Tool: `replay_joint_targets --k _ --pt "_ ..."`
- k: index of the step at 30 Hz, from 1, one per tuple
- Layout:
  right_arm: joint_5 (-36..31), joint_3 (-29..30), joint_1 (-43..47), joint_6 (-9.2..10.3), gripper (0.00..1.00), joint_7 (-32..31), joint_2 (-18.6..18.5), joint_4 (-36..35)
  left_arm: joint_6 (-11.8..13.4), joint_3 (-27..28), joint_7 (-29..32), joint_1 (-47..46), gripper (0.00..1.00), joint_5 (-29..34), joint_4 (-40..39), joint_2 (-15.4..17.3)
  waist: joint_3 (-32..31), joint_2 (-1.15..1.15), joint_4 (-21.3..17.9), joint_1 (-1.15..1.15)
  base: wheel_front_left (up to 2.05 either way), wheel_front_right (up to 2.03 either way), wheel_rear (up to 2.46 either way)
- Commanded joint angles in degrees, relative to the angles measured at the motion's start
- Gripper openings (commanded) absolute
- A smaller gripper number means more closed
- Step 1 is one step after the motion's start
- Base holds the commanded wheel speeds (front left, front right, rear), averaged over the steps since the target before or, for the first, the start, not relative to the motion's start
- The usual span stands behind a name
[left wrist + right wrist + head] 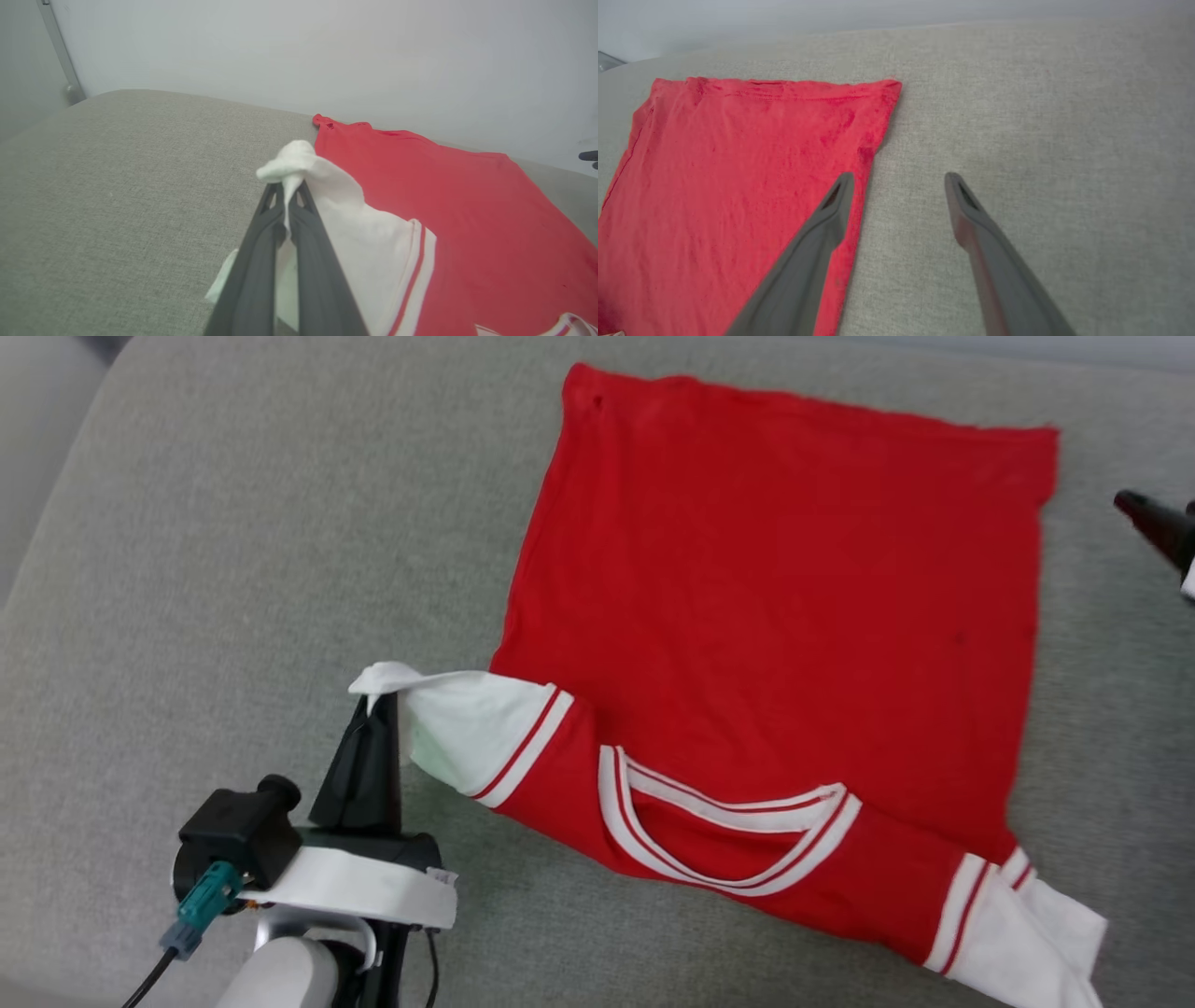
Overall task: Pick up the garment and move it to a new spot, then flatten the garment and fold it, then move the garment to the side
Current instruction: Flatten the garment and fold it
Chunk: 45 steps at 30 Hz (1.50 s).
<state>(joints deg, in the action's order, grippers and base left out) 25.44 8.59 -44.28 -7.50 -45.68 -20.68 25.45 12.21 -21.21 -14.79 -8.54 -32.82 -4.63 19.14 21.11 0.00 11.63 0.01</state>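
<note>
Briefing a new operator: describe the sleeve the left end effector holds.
On the grey cushion lies the red garment, collar toward the robot. The held sleeve is the white one at its left, bunched up in the shut left end effector; the other sleeve lies loose at the right.

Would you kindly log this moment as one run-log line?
left gripper: shut on garment sleeve | right gripper: open, near garment edge | surface: grey cushion

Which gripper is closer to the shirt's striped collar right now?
Left. The left gripper pinches the white sleeve beside the collar; the right gripper is open by the garment's far edge.
</note>
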Motion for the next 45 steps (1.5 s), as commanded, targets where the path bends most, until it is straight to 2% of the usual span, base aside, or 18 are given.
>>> replay_joint_targets --k 1,6,12,19,20,21,22,24,25,28,36,41,45 --pt "-0.6 0.1 -1.3 0.02 1.00 -1.3 -0.2 0.8 -0.3 0.1 -0.2 -1.0 0.00 0.5 -0.3 -0.4 4.2 0.00 3.5 -0.01 0.00 0.00 0.00" --pt "-4.6 1.8 -9.6 0.02 1.00 -8.4 0.4 3.7 -2.4 0.2 -0.4 -3.5 0.00 1.8 -0.1 -3.0 8.0 0.00 6.0 -0.01 0.00 0.00 0.00" --pt "-8.3 4.1 -15.2 0.02 1.00 -10.8 1.7 6.5 -5.1 1.6 -0.5 -4.8 0.00 3.5 0.5 -6.3 10.6 0.00 7.5 -0.01 0.00 0.00 0.00" --pt "-12.1 7.1 -12.7 0.06 1.00 -16.2 4.5 12.9 -8.1 3.5 -0.5 -5.1 0.00 5.4 2.3 -8.5 11.0 0.00 8.2 -0.01 0.00 0.00 0.00" --pt "-12.7 7.4 -11.9 0.06 0.77 -17.3 4.8 13.6 -8.5 3.7 -0.4 -5.1 0.00 5.6 2.6 -8.7 10.9 0.00 8.3 -0.01 0.00 0.00 0.00" --pt "-12.7 7.8 -11.7 0.06 0.21 -17.5 5.1 13.6 -8.7 4.0 -0.4 -5.2 0.00 5.9 2.8 -8.9 10.8 0.00 8.4 -0.01 0.00 0.00 0.00" --pt "-12.8 8.3 -11.6 0.06 0.00 -17.9 5.4 13.8 -9.1 4.3 -0.4 -5.2 0.00 6.1 3.1 -9.1 10.7 0.00 8.4 -0.01 0.00 0.00 0.00" --pt "-12.9 8.0 -12.0 0.05 0.00 -16.7 5.5 12.7 -9.7 4.6 -0.5 -5.0 0.00 6.4 3.5 -9.6 10.4 0.00 8.4 -0.01 0.00 0.00 0.00" --pt "-13.1 6.8 -14.0 0.03 0.00 -14.1 4.2 10.3 -10.2 5.7 -0.4 -4.2 0.00 6.8 4.1 -10.0 9.5 0.00 7.8 -0.01 0.00 0.00 0.00" --pt "-12.9 4.7 -15.3 0.03 0.00 -11.6 2.1 8.5 -10.5 6.6 -0.4 -3.3 0.00 7.0 4.9 -9.7 7.6 0.00 6.8 -0.01 0.00 0.00 0.00" --pt "-9.4 -3.8 -12.4 0.03 0.00 -8.1 -2.5 3.7 -9.6 8.5 0.7 -0.7 0.00 6.8 6.7 -7.1 0.1 0.00 1.3 -0.01 0.00 0.00 0.00" --pt "-5.2 -8.5 -4.7 0.03 0.00 -8.0 -6.0 -2.3 -7.9 10.8 2.0 2.3 0.00 5.9 7.2 -5.2 -5.3 0.00 -3.8 -0.01 0.00 0.00 0.00" --pt "-1.9 -10.2 5.4 0.04 0.00 -9.2 -8.6 -8.4 -6.5 12.6 3.3 5.9 0.00 5.2 6.5 -3.7 -9.0 0.00 -7.9 -0.01 0.00 0.00 0.00"
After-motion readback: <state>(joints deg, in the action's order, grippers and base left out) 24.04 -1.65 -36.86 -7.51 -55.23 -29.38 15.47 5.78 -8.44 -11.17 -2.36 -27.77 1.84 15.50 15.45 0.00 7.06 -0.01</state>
